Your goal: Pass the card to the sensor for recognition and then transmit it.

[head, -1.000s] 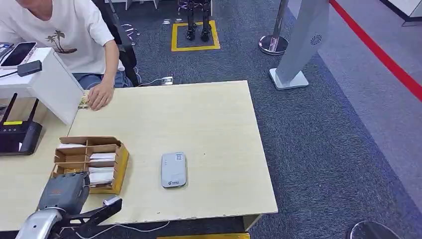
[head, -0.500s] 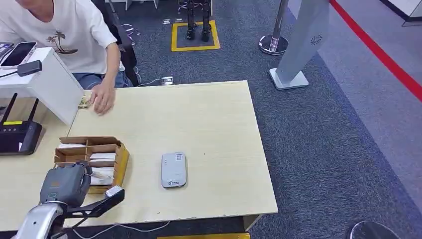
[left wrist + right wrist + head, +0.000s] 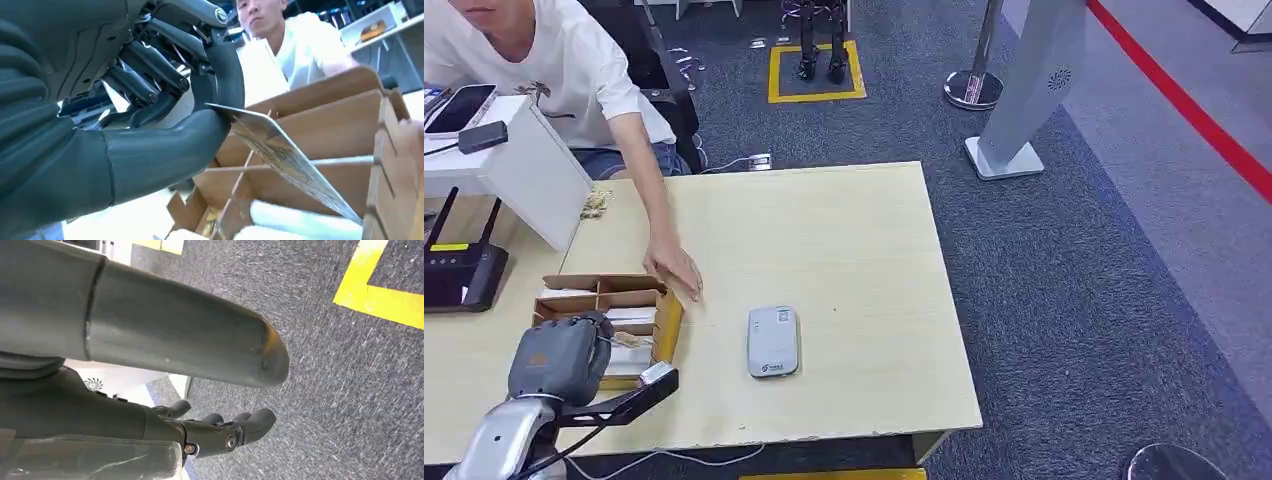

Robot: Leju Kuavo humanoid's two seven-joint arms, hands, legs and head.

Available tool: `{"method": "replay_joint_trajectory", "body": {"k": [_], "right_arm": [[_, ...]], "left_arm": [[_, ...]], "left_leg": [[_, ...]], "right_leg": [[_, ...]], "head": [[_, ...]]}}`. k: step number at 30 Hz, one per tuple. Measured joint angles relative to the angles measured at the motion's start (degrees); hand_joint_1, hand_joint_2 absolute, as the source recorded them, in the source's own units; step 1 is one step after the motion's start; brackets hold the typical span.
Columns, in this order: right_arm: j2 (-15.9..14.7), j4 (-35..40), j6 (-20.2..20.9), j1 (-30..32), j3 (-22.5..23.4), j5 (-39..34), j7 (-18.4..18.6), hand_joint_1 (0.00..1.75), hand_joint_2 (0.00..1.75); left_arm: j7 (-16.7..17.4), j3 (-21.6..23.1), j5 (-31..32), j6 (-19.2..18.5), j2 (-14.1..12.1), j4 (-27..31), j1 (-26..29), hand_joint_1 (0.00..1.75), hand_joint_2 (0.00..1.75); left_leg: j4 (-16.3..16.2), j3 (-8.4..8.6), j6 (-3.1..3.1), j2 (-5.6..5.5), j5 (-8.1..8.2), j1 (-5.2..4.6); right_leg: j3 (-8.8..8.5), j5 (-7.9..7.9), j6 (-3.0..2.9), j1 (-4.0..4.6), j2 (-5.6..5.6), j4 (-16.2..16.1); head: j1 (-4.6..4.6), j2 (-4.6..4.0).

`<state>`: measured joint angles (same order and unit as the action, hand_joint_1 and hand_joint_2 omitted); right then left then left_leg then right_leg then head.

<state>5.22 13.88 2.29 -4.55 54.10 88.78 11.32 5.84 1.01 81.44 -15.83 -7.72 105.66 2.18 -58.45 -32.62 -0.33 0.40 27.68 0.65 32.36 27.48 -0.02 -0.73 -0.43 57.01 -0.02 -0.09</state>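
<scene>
Left hand (image 3: 150, 115) of mine pinches the card (image 3: 285, 155) between thumb and finger, just above the cardboard box (image 3: 664, 325). Its edge could catch a divider and slip from so thin a hold, I judge; a person's hand (image 3: 674, 268) crowds the box. More white cards (image 3: 629, 315) fill its compartments

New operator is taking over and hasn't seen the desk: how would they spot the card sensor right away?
On the pale wooden table, look toward the near edge, just right of the brown cardboard card box. The sensor lies flat there by itself: a small grey rounded-corner slab, the only grey device on that open stretch of tabletop.
</scene>
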Motion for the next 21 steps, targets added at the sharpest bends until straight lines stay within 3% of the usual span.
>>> {"method": "replay_joint_trajectory", "body": {"k": [13,21], "right_arm": [[0.0,0.0,0.1,0.0,-0.3,0.0,0.0,0.00,0.00],[0.0,-0.1,0.3,0.0,-1.2,0.0,0.0,0.00,0.00]], "left_arm": [[-0.6,-2.9,-0.2,1.3,0.5,-0.3,-10.9,1.75,1.75],[-0.9,-5.3,-0.9,1.0,1.0,-0.8,-12.5,1.75,1.75]], "left_leg": [[0.0,0.00,-0.03,-0.02,-0.04,0.00],[0.0,-0.01,-0.03,-0.02,-0.03,0.00]], "right_leg": [[-0.03,-0.03,-0.01,0.00,-0.03,0.0],[-0.01,-0.01,-0.01,0.00,0.00,0.0]], "head": [[0.02,0.00],[0.00,0.00]]}}
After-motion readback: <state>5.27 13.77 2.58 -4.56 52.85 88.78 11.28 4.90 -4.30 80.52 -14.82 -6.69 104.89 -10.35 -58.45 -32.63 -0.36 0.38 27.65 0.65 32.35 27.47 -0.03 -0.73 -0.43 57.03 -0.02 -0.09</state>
